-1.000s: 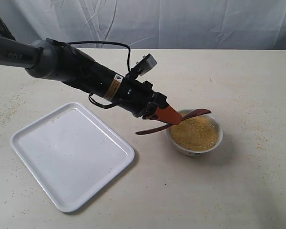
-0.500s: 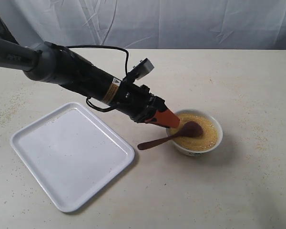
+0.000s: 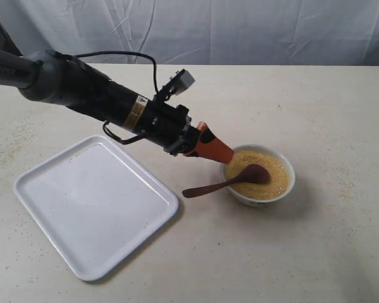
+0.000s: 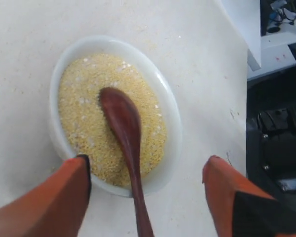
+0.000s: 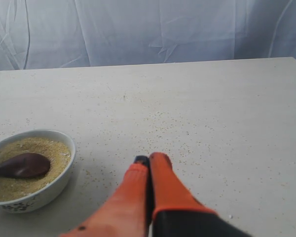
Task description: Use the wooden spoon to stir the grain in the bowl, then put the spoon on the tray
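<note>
The wooden spoon (image 3: 240, 178) lies free, with its head (image 4: 119, 111) on the yellow grain (image 4: 84, 113) in the small white bowl (image 3: 284, 186). Its handle sticks out over the near rim toward the tray (image 3: 63, 183). My left gripper (image 3: 220, 154) hovers just left of the bowl and is open. In the left wrist view its orange fingers (image 4: 64, 197) stand wide on either side of the handle without touching it. My right gripper (image 5: 149, 159) is shut and empty above bare table, to the right of the bowl (image 5: 64, 173).
Loose grains are scattered over the beige tabletop (image 3: 341, 126), around the bowl and at the far left. A white cloth (image 3: 240, 31) hangs behind the table. The left arm (image 3: 82, 95) with its cable reaches in over the tray's far corner.
The left gripper opened and let go of the spoon. The spoon dropped with its head into the grain and its handle on the rim. The arm drew back slightly to the left.
</note>
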Motion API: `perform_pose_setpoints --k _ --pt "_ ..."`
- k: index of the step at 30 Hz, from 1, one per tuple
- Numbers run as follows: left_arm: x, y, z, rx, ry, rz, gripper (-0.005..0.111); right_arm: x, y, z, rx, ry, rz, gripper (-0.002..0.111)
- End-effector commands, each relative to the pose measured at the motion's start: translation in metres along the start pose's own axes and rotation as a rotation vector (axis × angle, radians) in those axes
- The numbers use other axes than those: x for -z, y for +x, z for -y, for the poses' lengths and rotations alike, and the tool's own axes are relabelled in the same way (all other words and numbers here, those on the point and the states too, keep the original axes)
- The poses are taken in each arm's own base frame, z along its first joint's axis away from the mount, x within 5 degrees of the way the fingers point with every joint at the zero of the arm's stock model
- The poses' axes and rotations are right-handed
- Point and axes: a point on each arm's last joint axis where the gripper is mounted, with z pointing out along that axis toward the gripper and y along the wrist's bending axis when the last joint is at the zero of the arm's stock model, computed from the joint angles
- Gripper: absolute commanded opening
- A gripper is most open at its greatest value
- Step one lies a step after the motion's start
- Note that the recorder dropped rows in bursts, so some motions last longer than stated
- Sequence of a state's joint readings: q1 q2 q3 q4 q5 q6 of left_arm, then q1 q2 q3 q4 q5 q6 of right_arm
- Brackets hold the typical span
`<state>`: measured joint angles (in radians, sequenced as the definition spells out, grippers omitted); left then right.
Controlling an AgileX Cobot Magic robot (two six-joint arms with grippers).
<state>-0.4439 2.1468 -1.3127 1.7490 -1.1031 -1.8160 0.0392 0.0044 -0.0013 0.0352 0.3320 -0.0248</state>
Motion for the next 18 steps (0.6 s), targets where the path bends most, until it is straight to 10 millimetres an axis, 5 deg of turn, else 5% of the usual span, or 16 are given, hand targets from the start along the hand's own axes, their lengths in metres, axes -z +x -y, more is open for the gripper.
perform_pose_setpoints --k 1,8,13,18 --pt "0.018 -0.013 0.028 -0.215 0.099 0.026 0.062 0.000 0.000 0.000 0.003 -0.004 0.009 -0.001" --pt "0.029 -0.027 0.065 -0.554 0.098 0.064 0.062 0.000 0.000 0.000 0.003 -0.004 0.009 -0.001" --pt "0.017 -0.024 0.100 -0.785 0.129 0.055 0.062 0.000 0.000 0.000 0.003 -0.004 0.009 -0.001" --pt "0.004 -0.020 0.124 -1.026 -0.097 0.040 0.062 0.000 0.000 0.000 0.003 -0.004 0.009 -0.001"
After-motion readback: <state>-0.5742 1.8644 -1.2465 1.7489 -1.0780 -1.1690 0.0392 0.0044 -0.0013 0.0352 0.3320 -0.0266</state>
